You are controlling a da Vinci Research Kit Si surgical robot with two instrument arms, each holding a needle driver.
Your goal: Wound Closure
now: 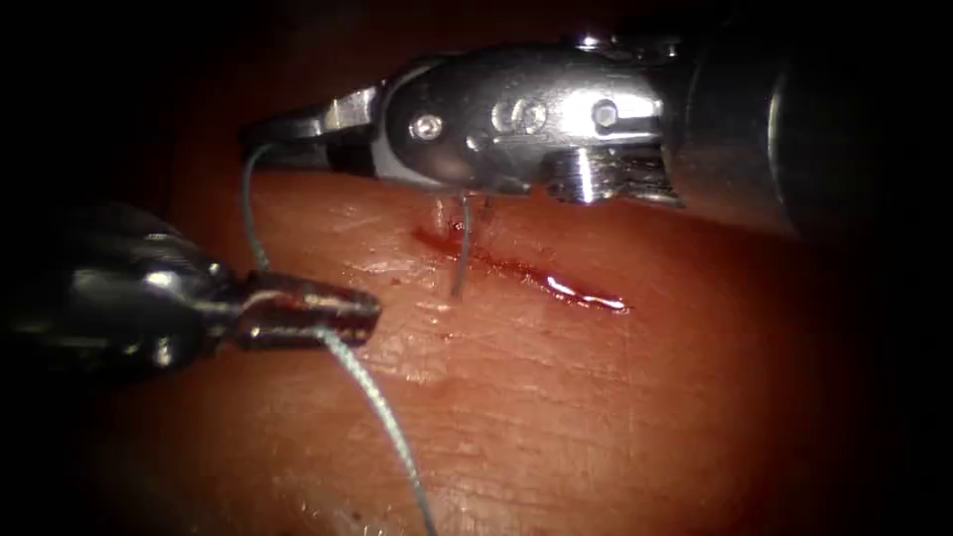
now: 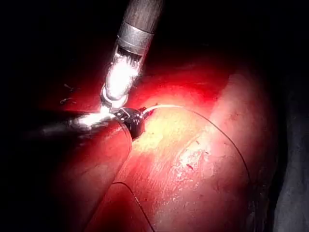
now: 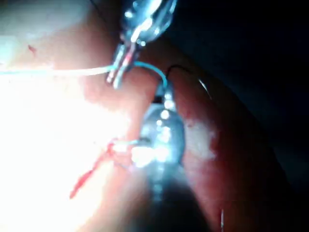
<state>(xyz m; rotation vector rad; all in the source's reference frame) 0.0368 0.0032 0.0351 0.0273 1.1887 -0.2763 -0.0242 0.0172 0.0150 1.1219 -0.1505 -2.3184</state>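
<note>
Endoscope view: the right tool (image 1: 283, 129) is seen above the cut (image 1: 526, 273), jaws closed on the thread (image 1: 248, 203) at their tip; the left tool (image 1: 342, 313) is set left of the cut, jaws closed on the same thread, which runs on down over the tissue (image 1: 596, 417); a short strand (image 1: 462, 248) is seen entering the tissue at the cut.

Left wrist view: thread is seen arcing from the left tool (image 2: 137, 121) across the tissue.

Right wrist view: thread is seen looping between both tools; red fluid (image 3: 89, 174) marks the cut.

The needle cannot be made out. The thread is judged light, limp, slippery and easily frayed; best held flat between the jaws, away from the knot.
</note>
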